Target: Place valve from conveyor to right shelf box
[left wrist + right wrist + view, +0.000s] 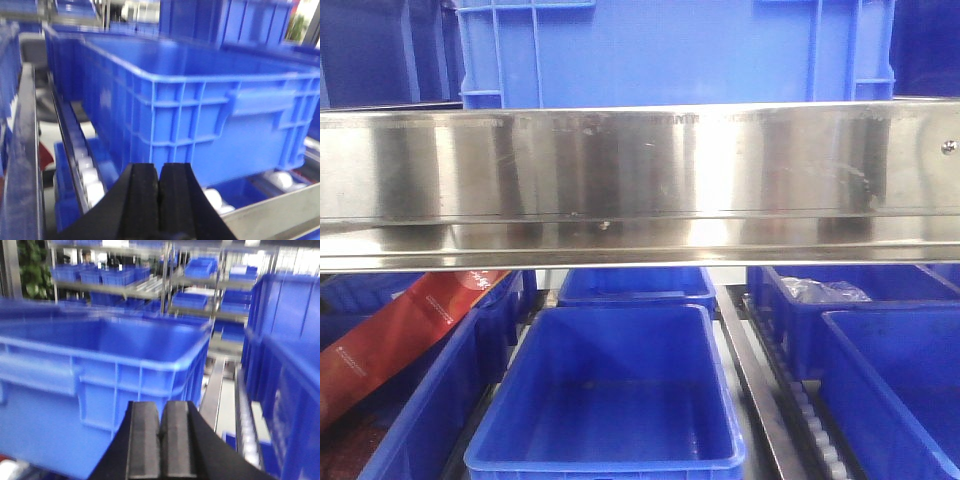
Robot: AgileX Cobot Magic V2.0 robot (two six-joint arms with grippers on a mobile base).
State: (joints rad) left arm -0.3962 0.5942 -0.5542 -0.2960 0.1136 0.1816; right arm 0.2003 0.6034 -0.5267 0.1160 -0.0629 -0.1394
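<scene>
The left fingers (159, 200) are pressed together, pad against pad, with nothing between them. The right fingers (161, 440) are likewise closed on nothing. Neither arm carries the valve, and I judge the pick has not begun or the arms are parked between cycles.

Just beyond the left fingers stands a large blue crate (210, 115), its open top above them and its ribbed side wall facing them. It rests on white rollers (90, 177) that run along a rail to the left of the fingers, presumably so bins can slide along the shelf. Ahead of the right fingers and to their left sits the same blue crate (90, 370), empty as far as its interior shows.

In the front view a steel shelf beam (640, 180) spans the picture, with an empty blue box (610, 400) below it.

The valve does not appear in any view.
</scene>
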